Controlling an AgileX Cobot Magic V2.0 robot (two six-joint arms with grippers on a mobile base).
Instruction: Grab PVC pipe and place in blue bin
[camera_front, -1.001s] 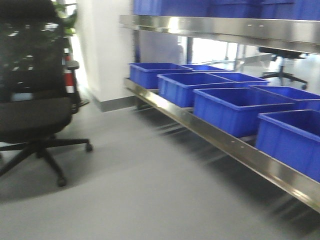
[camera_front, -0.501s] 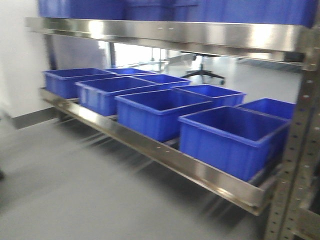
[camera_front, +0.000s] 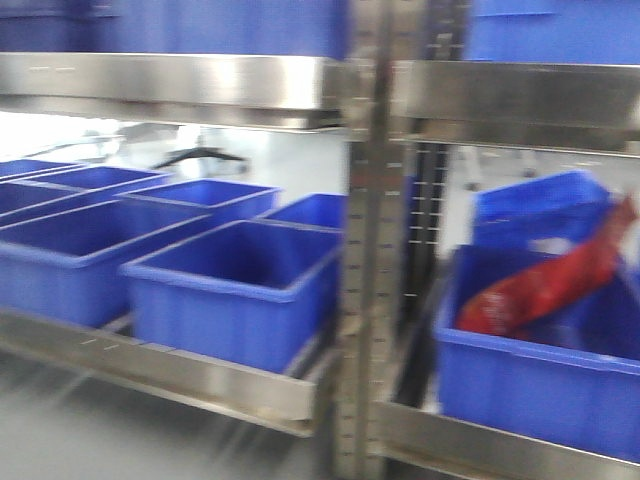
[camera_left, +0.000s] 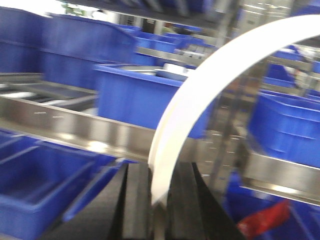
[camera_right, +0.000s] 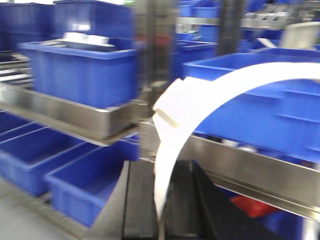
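Pipe (camera_left: 200, 92) arcs up, then rightward, btwn fingers (camera_left: 136, 205).

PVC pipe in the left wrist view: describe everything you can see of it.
The PVC pipe is a smooth, plain white piece, plastic by its look, bent in one broad arc. Its lower end sits clamped between the two black fingers of the left gripper. From there it rises and sweeps right, leaving the picture at the upper right edge, so its far end is unseen. Nothing else visibly touches it. Blur hides any markings.
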